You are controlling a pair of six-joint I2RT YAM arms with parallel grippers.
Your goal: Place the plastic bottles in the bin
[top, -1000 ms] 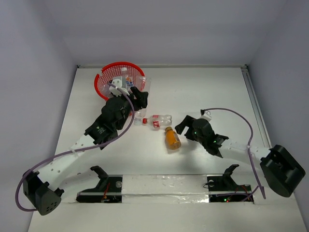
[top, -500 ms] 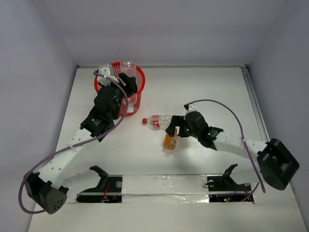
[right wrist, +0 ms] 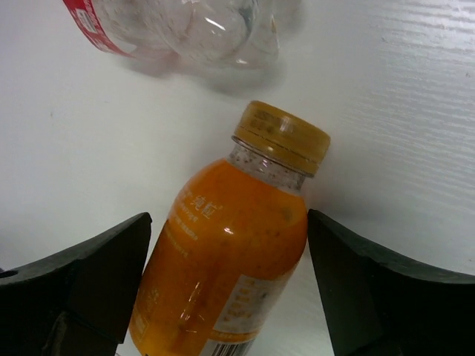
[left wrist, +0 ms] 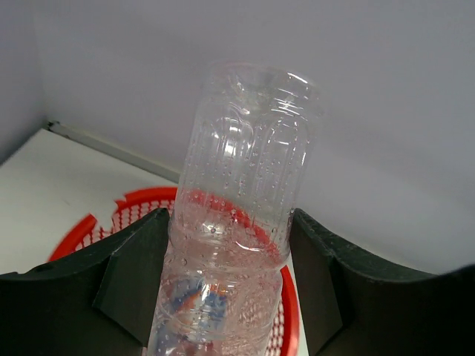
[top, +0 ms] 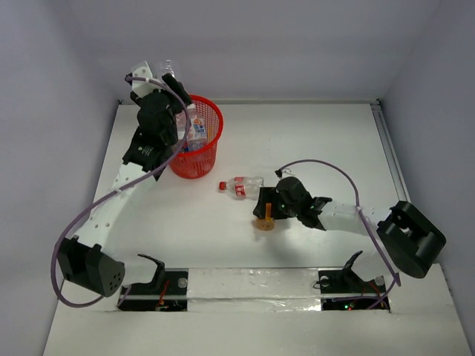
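Red mesh bin (top: pixel 195 160) stands upright at the far left of the white table (top: pixel 334 141); all positions below are referred to it.

Inside the bin: at least one clear bottle with a blue and red label (top: pixel 196 130) stands against the wall. An exact count cannot be made.

Above the bin's far-left rim: the left gripper (left wrist: pixel 230 274) holds a clear bottle (left wrist: pixel 245 170) roughly upright in the air. Its fingers are clamped on the bottle's body from both sides. The wrist view shows the bin rim below and behind the bottle.

Right of the bin and slightly nearer the arm bases: a clear bottle with a red label and red cap (top: pixel 239 186) lies on its side on the table, cap towards the bin.

Further right and nearer again, well apart from the bin: the orange bottle (right wrist: pixel 230 252). The right gripper (right wrist: pixel 230 278) straddles it with fingers wide, one on each side of the body. Whether they press on it cannot be told.
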